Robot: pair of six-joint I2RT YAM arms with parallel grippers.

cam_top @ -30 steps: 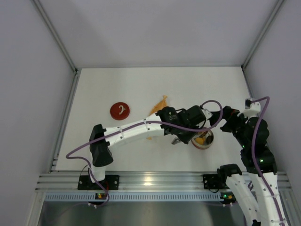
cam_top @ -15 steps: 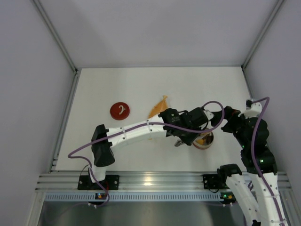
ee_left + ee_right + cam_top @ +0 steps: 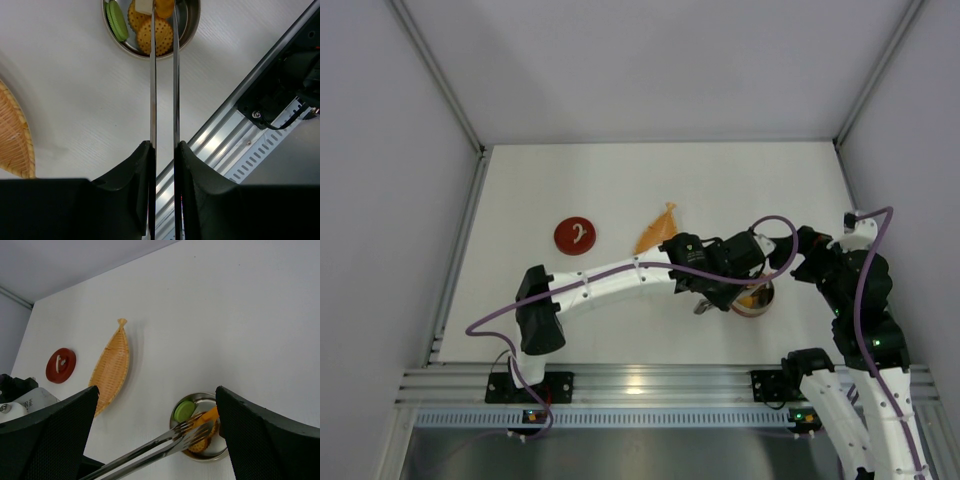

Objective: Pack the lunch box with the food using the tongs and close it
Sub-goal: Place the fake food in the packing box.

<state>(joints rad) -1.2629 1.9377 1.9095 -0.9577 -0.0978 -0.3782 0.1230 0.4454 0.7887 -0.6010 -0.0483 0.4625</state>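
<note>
Step in hand, as we judge it: dropping a piece into the lunch box [image 3: 189, 31]. The left pincer [image 3: 164, 147] is clamped on the tongs [image 3: 152, 90], squeezing the two arms near their joined end. The tong tips pinch an orange piece [image 3: 164, 6] right over the open box. Inside already are biscuits [image 3: 155, 37] and a green piece [image 3: 117, 20].

To do it well, we would hold the tips inside the rim and low. Then ease the squeeze only enough for the arms to spring apart, so the piece falls in without the tongs slipping. Avoid nudging the box, since it looks light and nothing is steadying it.

The box sits on the tabletop [image 3: 620, 190] near the right side, just in front of the right arm [image 3: 860, 290]. The lid [image 3: 576, 235] lies well apart to the left, past the orange tray [image 3: 111, 367]. We see no food on the tray, though part of it is hidden.

Pose: the left arm [image 3: 610, 275] stretches from its near-left base across to the right, wrist over the box, tongs pointing on toward it. The right arm is folded up on the right. The right pincer [image 3: 156, 390] is spread wide, holding nothing, above the box and looking down on it.
</note>
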